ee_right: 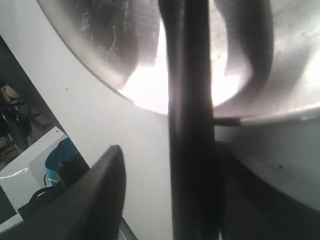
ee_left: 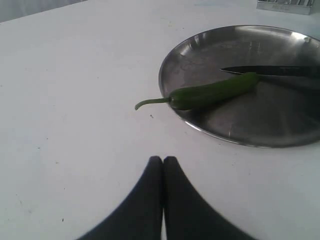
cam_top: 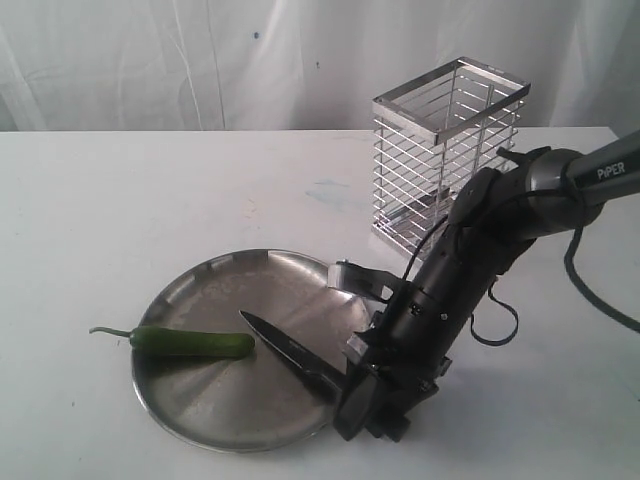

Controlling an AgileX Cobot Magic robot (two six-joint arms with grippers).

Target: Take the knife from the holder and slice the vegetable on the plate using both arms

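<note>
plate (cam_top: 225, 285): round shiny metal dish on the white table (cam_top: 100, 200). all places below are told from it.
chili (cam_top: 195, 343): green, lies flat on the plate's left part. its thin stem hangs out over the plate's rim.
knife (cam_top: 285, 350): dark blade is over the plate, tip points to the middle. tip is just beside the chili's fat end; can't tell if they touch. black handle (ee_right: 190, 125) crosses the plate's rim & sticks out past it.
right pincer (cam_top: 350, 388): at the plate's rim, down by the knife handle. its 2 fingers sit on both sides of the handle. one finger (ee_right: 100, 190) has a clear gap to the handle, so not squeezed shut on it. other side too dark to tell.
right arm (cam_top: 480, 240): black, leans down to the plate from the holder's side.
left pincer (ee_left: 163, 161): fingers pressed together, nothing btw them. over bare table off the plate, on the chili stem's side.
holder (cam_top: 445, 160): shiny wire basket, stands upright behind the plate, apart from it.
</note>
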